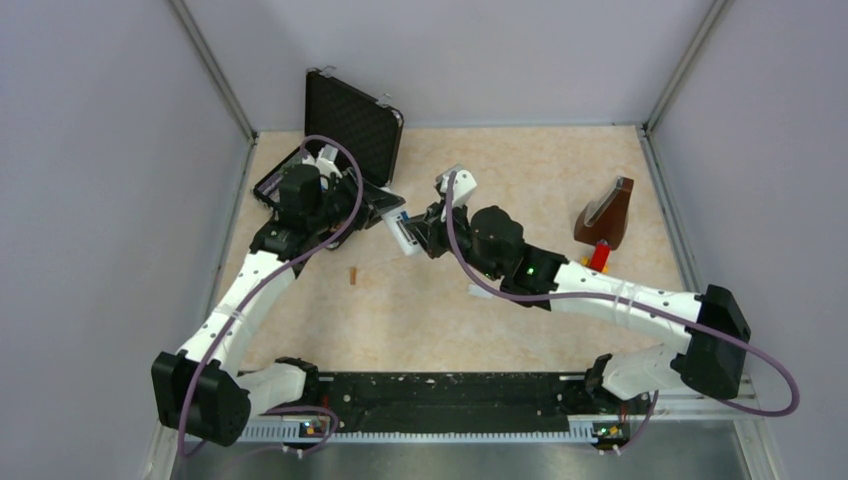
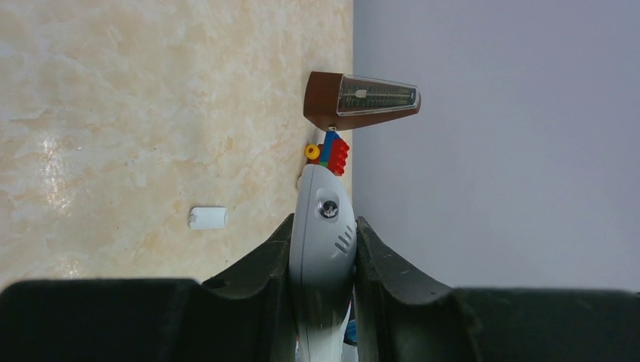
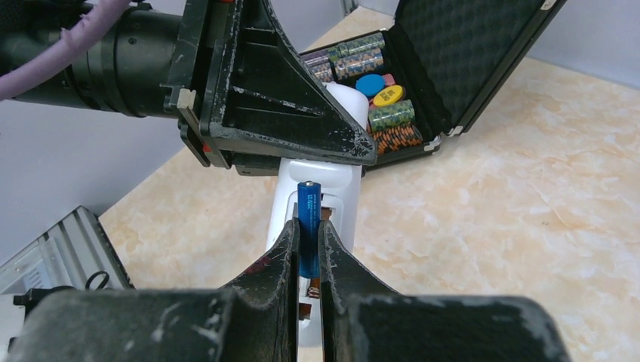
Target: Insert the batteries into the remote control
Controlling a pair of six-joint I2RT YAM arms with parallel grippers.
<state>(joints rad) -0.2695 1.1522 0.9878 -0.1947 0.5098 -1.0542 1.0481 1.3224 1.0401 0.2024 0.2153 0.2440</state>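
Note:
My left gripper [image 2: 323,226] is shut on the white-grey remote control [image 2: 321,197], holding it edge-on above the table near the middle [image 1: 404,236]. In the right wrist view the remote control [image 3: 337,183] shows its recessed slot facing up. My right gripper [image 3: 308,228] is shut on the blue battery [image 3: 308,207], which stands over that slot with its far end near the slot's top. Whether it touches the slot I cannot tell. The orange-brown battery [image 1: 353,274] lies loose on the table in front of the left arm.
An open black case [image 1: 345,130] with poker chips [image 3: 392,117] stands at the back left. A brown metronome [image 1: 606,212] and a multicoloured toy block [image 1: 600,256] sit at the right. A small white cover piece [image 2: 207,218] lies on the table.

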